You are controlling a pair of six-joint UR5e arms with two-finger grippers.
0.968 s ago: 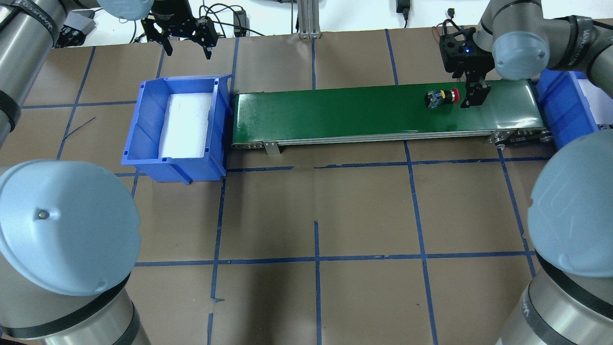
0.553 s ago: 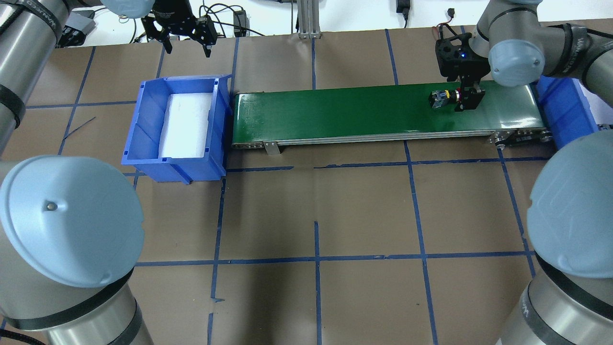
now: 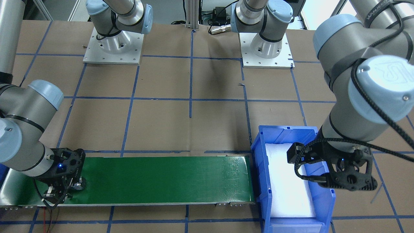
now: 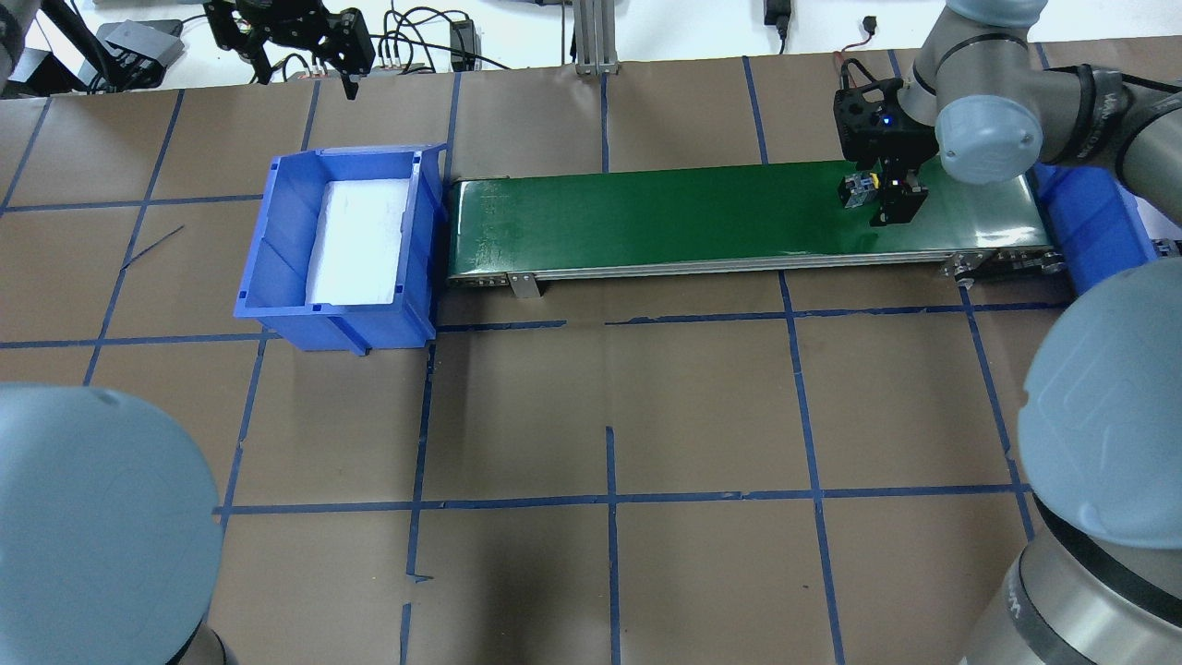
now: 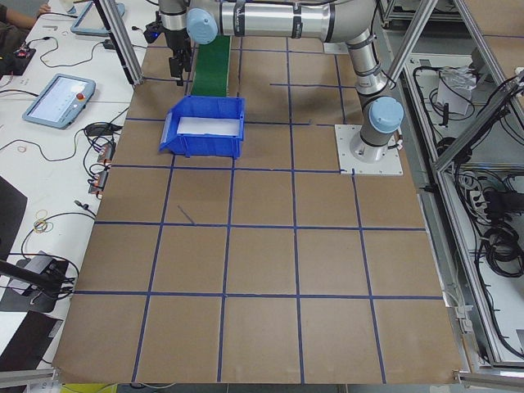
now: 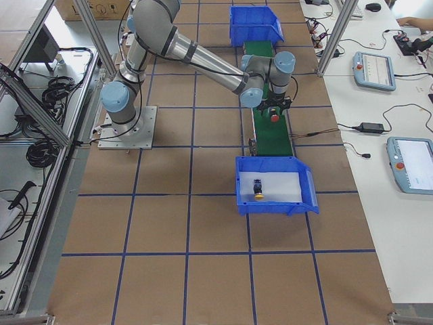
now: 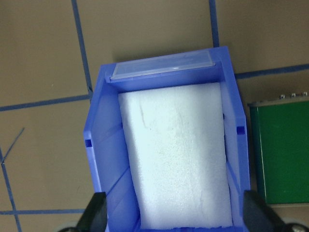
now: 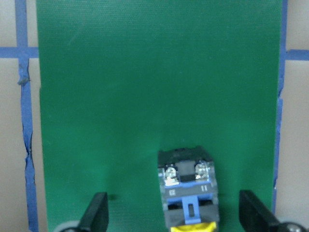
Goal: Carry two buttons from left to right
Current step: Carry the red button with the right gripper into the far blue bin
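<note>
The red button lies on its side near the right end of the green conveyor belt. In the right wrist view its grey-and-blue rear faces the camera. In the exterior right view its red cap shows. My right gripper is open and straddles the cap end, with both fingers clear of the body. The yellow button lies on white foam in the right blue bin. My left gripper is open and empty, above and beyond the left blue bin.
The left bin holds only a white foam pad. The belt runs between the two bins. The right bin's near wall sits just past the belt's right end. Cables and devices lie beyond the table's far edge.
My right gripper has moved left and down from beside the red cap to straddle the button. The button has shifted slightly right. My left arm has drawn back and to the left.
</note>
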